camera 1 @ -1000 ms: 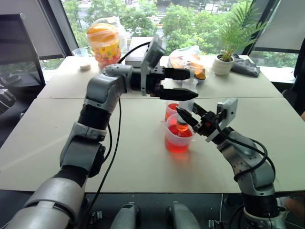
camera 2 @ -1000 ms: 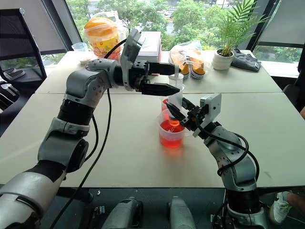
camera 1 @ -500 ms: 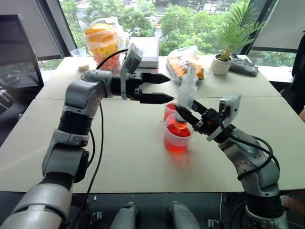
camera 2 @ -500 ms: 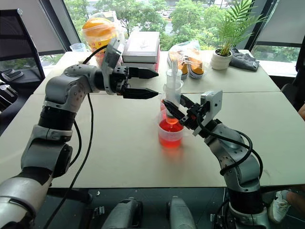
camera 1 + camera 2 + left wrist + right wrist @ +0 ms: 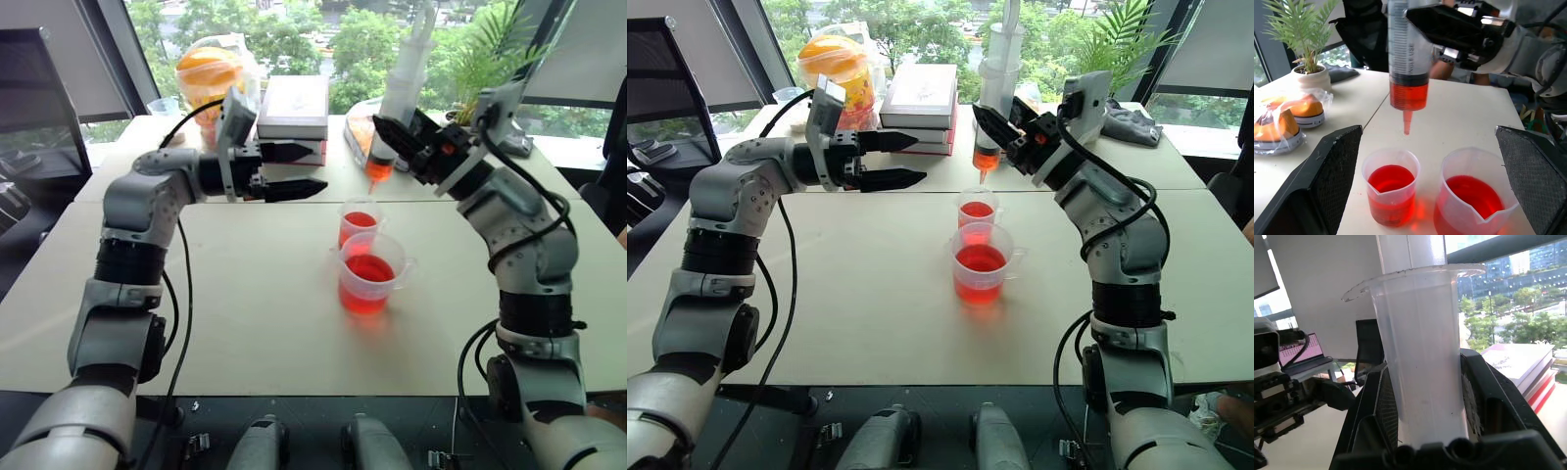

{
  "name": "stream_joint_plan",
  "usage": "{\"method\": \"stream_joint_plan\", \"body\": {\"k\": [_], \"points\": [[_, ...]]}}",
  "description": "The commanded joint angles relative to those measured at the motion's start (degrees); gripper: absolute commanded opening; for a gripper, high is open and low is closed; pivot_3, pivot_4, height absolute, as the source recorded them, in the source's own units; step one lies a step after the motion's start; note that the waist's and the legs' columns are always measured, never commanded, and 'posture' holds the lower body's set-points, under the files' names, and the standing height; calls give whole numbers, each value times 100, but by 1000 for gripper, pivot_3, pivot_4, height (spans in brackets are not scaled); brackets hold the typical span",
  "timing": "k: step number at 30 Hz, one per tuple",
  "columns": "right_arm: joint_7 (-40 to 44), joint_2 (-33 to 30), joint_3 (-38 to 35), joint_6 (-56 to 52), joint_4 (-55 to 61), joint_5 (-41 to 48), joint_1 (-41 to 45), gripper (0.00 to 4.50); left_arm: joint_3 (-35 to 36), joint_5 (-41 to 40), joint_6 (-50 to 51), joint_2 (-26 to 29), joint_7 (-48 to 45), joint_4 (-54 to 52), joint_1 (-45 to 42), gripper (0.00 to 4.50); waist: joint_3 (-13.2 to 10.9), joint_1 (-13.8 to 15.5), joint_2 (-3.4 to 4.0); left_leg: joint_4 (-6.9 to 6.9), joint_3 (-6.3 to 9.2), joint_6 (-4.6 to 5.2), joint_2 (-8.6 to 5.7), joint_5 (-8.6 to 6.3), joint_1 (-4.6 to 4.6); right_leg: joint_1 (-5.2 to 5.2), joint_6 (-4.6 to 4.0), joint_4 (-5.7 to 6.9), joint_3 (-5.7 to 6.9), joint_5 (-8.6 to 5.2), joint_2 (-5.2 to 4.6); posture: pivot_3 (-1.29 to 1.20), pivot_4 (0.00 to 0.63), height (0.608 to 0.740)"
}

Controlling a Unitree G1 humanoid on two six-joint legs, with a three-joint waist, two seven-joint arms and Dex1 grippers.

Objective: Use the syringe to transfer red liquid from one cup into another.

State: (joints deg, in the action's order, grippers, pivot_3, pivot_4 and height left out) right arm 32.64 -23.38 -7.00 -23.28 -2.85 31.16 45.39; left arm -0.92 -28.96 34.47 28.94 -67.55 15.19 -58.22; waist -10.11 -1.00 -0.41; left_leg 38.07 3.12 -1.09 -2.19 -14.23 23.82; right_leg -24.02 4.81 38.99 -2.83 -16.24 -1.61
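Observation:
My right gripper (image 5: 389, 133) is shut on the syringe (image 5: 400, 98), which it holds upright and high over the table with the orange nozzle pointing down. Red liquid (image 5: 1408, 96) fills the bottom of the barrel (image 5: 1420, 377). The nozzle hangs above the small handleless cup (image 5: 359, 221), partly filled with red liquid. Just in front of that cup stands the wide handled cup (image 5: 370, 275), which also holds red liquid. My left gripper (image 5: 321, 166) is open and empty, level, well to the left of the cups and pointing towards them.
Behind the cups, on the far table, are a stack of books (image 5: 294, 103), an orange snack jar (image 5: 210, 74), bagged orange containers (image 5: 1284, 117) and a potted plant (image 5: 1105, 59). A seam runs between the two tables (image 5: 245, 294).
My right gripper has lifted the syringe out of the wide cup, up and farther away, to above the small cup. My left gripper has drawn away to the left.

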Motion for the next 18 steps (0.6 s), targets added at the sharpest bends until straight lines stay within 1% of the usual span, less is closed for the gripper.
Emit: {"method": "stream_joint_plan", "body": {"k": [1, 3, 5, 13, 18], "points": [[319, 234, 122, 932, -743, -427, 185, 1452, 158, -52, -75, 14, 96, -208, -89, 4471, 0, -10, 0, -1, -1, 0, 0, 0, 1, -2, 0, 0, 0, 0, 0, 0, 150, 740], [437, 405, 193, 1328, -1248, -623, 105, 1452, 132, 38, -222, -94, 201, -26, -283, 4471, 0, -10, 0, -4, -3, 0, 0, 0, 2, -5, 0, 0, -1, 0, 0, 0, 150, 740], [521, 490, 232, 1555, -1466, -755, 67, 1452, 113, 106, -380, -210, 255, 180, -503, 4471, 0, 5, 0, -4, -2, 0, 0, 0, 3, -5, 0, 0, -1, 0, 0, 0, 150, 740], [558, 637, 193, 1713, -1551, -888, 17, 1452, 44, 436, -1167, -926, 357, 1491, -1555, 4471, 0, -3, 0, -4, -2, 0, -2, 0, 12, -16, 0, 1, -1, 0, 0, 0, 150, 740], [538, 674, 201, 1731, -1496, -942, -37, 1452, 13, 724, -1614, -1227, 343, 2382, -2011, 4471, 0, -31, 0, -5, -7, -1, -2, 0, 11, -20, 0, 3, 0, 0, 2, 0, 150, 740]]}}
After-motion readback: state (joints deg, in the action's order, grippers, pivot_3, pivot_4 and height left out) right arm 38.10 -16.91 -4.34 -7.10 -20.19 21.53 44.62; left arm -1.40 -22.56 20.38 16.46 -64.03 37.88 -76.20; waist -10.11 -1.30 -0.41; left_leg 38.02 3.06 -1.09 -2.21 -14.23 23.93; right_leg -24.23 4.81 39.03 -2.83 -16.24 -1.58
